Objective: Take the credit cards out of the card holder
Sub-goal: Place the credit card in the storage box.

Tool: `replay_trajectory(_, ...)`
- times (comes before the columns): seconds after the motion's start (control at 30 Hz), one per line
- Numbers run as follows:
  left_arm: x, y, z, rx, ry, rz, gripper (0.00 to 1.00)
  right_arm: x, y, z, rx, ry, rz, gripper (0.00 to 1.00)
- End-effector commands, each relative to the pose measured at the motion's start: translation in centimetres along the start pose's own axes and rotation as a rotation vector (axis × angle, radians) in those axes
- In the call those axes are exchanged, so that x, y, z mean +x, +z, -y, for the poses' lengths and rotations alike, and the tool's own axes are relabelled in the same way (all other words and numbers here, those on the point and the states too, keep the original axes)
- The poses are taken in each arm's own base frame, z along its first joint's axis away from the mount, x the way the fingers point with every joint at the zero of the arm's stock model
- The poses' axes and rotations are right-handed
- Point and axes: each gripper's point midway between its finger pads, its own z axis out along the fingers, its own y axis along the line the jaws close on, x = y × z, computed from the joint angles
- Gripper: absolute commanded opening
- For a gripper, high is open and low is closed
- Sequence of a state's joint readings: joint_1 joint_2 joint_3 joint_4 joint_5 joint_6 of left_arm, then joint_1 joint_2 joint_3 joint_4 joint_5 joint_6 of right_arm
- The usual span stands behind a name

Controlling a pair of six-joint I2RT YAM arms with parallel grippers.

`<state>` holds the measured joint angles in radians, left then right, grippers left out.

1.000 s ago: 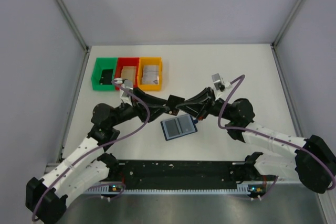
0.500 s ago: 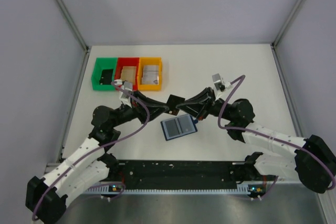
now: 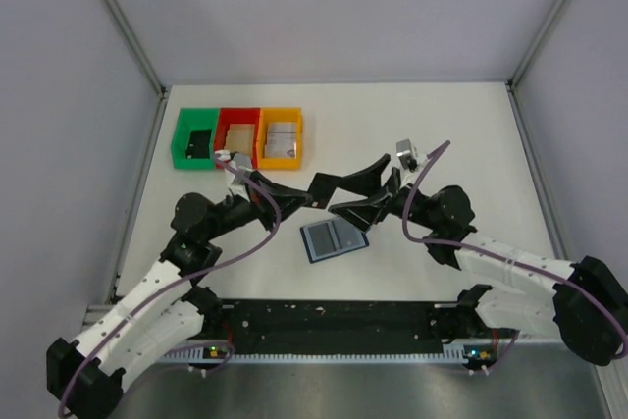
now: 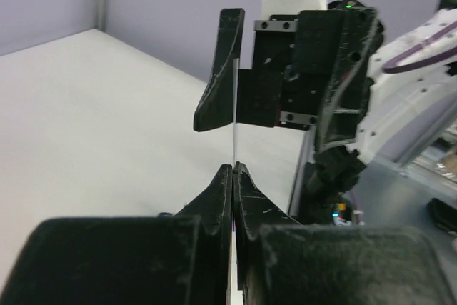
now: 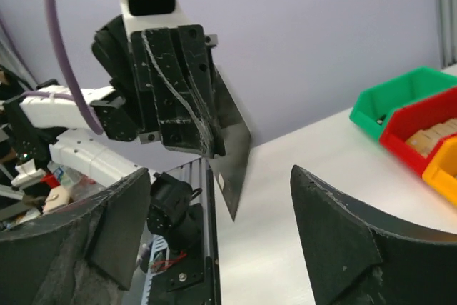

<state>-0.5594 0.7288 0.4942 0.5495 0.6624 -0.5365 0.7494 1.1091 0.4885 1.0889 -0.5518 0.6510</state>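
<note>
The card holder [image 3: 334, 239] lies open on the table between the arms, its grey-blue panels facing up. Just above it, a credit card [image 3: 322, 189] hangs in the air with my left gripper [image 3: 311, 201] shut on one edge. The left wrist view shows this card [image 4: 234, 123] edge-on as a thin line rising from the closed left gripper [image 4: 233, 169]. My right gripper [image 3: 357, 190] stands open around the card's far side without touching it. From the right wrist the card [image 5: 234, 151] shows dark and tilted between the spread fingers of that gripper [image 5: 220, 176].
Green [image 3: 193, 139], red [image 3: 237, 134] and orange [image 3: 281, 136] bins stand in a row at the back left, with flat items inside. Grey walls close in the table on three sides. The black rail [image 3: 334, 319] with the arm bases runs along the near edge.
The left gripper has closed on the card. The right gripper, shut on it before, has opened and let go; its fingers now stand spread apart.
</note>
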Motion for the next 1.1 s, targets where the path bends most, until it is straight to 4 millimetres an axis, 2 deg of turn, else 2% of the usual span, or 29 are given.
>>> replay_trajectory(0.0,-1.0,-1.0,-3.5,-0.22,0.161,-0.076,0.0,0.2,-1.2,2.7,0.159,-0.037,-0.023,0.85)
replay_trajectory(0.1,-1.1,-2.4,-6.1,-0.372,0.21,-0.188,0.0,0.8,-2.1,4.1,0.245,-0.067,-0.057,0.92)
replay_trajectory(0.2,-1.1,-4.3,-9.2,-0.517,0.24,-0.276,0.0,1.9,-2.9,5.2,0.309,-0.094,-0.125,0.93)
replay_trajectory(0.43,-1.3,-11.0,-16.9,-0.846,0.266,-0.511,0.0,3.9,-4.2,6.1,0.329,-0.169,-0.23,0.96)
replay_trajectory(0.57,-2.1,-14.3,-20.5,-0.979,0.265,-0.625,0.0,4.6,-4.8,6.4,0.336,-0.197,-0.255,0.97)
replay_trajectory(0.63,-3.4,-15.8,-22.3,-1.061,0.26,-0.622,0.0,5.0,-5.0,6.6,0.339,-0.199,-0.271,0.98)
replay_trajectory(0.73,-6.3,-18.1,-24.9,-1.177,0.284,-0.51,0.0,5.8,-5.3,6.4,0.306,-0.231,-0.292,0.98)
replay_trajectory(0.87,-8.0,-20.1,-28.3,-1.201,0.266,-0.469,0.0,5.7,-6.1,6.0,0.285,-0.285,-0.239,0.98)
replay_trajectory(0.97,-8.1,-21.6,-30.9,-1.174,0.204,-0.482,0.0,5.5,-6.3,5.8,0.286,-0.31,-0.237,0.98)
replay_trajectory(1.07,-7.6,-22.2,-32.9,-1.094,0.185,-0.5,0.0,5.5,-6.4,5.6,0.283,-0.325,-0.236,0.98)
